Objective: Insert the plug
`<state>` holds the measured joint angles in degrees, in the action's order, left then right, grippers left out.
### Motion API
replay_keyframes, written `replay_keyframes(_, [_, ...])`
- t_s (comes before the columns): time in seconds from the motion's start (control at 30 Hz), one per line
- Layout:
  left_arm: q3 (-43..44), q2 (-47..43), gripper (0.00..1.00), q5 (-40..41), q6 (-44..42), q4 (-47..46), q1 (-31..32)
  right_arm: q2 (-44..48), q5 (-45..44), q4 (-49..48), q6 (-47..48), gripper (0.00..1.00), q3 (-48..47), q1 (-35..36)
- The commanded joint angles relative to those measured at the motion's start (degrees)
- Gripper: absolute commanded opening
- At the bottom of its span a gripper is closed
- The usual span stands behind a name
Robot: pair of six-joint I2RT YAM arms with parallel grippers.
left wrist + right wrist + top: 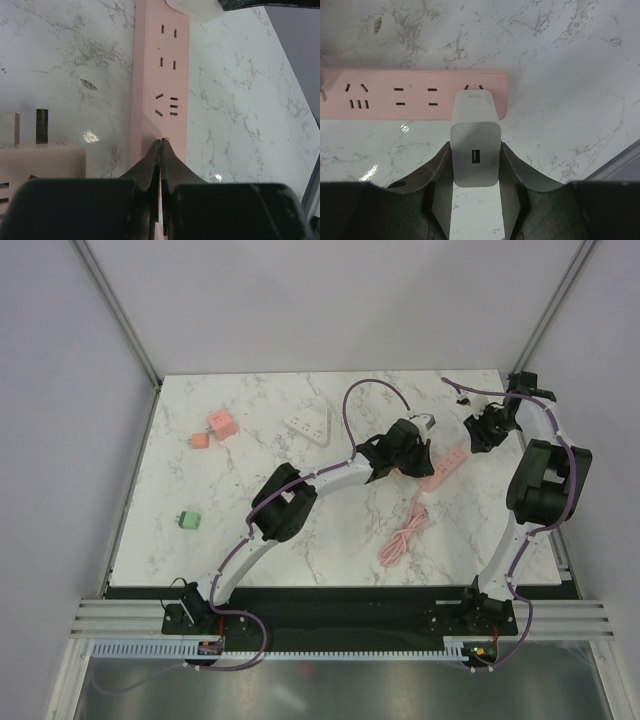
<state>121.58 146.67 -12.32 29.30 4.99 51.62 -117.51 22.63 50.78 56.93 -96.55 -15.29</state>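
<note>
A pink power strip (447,464) lies at the right of the marble table; it also shows in the left wrist view (161,75) and the right wrist view (410,95). My right gripper (475,150) is shut on a white USB charger plug (475,135). The plug's front end sits at the strip's end socket and its prongs are hidden. The plug also shows in the left wrist view (192,7). My left gripper (161,142) is shut and empty, its tips resting on the strip's top near the three-pin socket (167,106).
The strip's pink cable (402,538) is coiled in front of it. A beige adapter (40,162) with prongs up sits beside the left gripper. A white triangular socket block (308,425), a pink cube (220,424), an orange piece (200,439) and a green piece (187,520) lie to the left.
</note>
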Motion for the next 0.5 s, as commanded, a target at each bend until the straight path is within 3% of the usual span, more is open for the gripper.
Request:
replay_keyframes(0.0, [0.94,1.69,0.02,0.45,-2.40,2.21,0.33,-6.94,-3.12,0.81,0.82,0.00,3.56,1.84])
replay_keyframes(0.3, [0.15,1.25,0.02,0.10,-2.49,2.12,0.33,-8.69,-3.03,1.06,-0.50,0.00,5.42,2.01])
replay_keyframes(0.47, [-0.47,0.37,0.02,0.36,-2.84,2.12,0.24,-8.52,-10.05,-0.94,-3.48,0.00,4.18,4.04])
